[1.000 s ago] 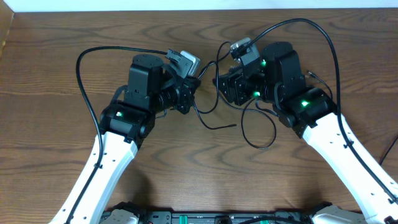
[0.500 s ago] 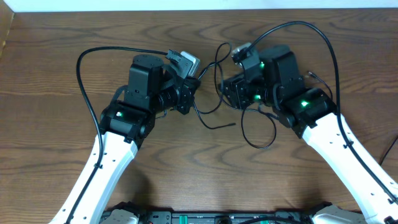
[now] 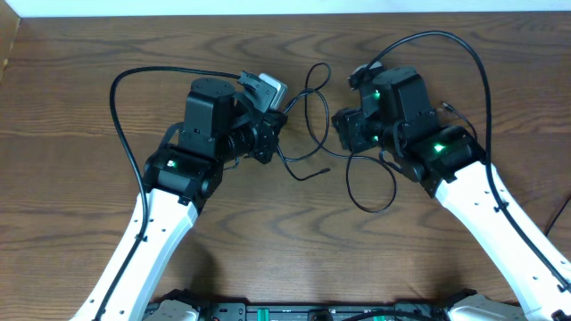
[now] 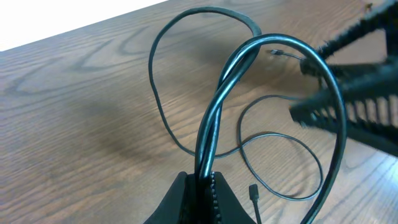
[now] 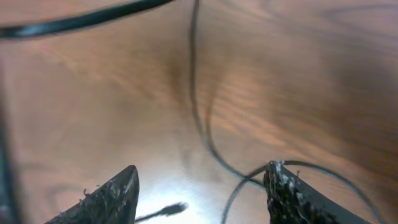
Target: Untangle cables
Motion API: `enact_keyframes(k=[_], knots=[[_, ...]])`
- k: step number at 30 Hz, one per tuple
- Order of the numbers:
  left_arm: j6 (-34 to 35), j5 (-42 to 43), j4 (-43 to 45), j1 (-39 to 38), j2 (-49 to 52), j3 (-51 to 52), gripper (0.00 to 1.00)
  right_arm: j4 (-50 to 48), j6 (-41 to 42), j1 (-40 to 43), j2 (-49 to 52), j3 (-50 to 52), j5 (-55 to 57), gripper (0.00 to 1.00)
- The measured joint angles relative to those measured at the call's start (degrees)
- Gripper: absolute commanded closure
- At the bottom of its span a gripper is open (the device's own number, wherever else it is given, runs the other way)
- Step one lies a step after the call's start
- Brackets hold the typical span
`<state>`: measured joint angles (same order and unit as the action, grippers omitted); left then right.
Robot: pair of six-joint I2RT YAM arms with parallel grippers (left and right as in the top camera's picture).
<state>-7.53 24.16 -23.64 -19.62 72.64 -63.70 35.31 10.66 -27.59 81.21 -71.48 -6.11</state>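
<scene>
Cables (image 4: 211, 124) like these weigh next to nothing. They are thin, black, limp and probably a bit slick, so I'd expect them to slip through a loose pinch and spring back into loops. The left hand (image 4: 202, 182) is clamped on two strands that cross and twist just above its fingertips, holding them up off the table (image 3: 89, 53). The rest trails between the two arms in slack loops, with one plug end (image 4: 254, 190) lying free on the wood. The right hand (image 5: 199, 190) hangs over those loops, fingers spread, nothing between them. To my eye the best hold is a single strand close to the crossing, not the plug, drawn gently sideways so the twist opens rather than tightens.
</scene>
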Motion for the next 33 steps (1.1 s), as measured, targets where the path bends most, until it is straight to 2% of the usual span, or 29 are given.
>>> enact_keyframes(k=[8,14,33], knots=[[-0.66,-4.09,-0.11,-0.04,0.0,0.0,0.92,5.38,-1.09,0.37,-5.92,0.0,0.22,0.37],[-1.33,-7.08,-0.15,-0.04,0.02,0.0,0.92,5.38,-1.14,1.05,-9.9,0.0,1.62,0.38],[-1.36,-8.0,-1.01,-0.04,0.02,0.0,0.92,-3.06,-1.05,-4.9,-0.7,0.0,-2.05,0.38]])
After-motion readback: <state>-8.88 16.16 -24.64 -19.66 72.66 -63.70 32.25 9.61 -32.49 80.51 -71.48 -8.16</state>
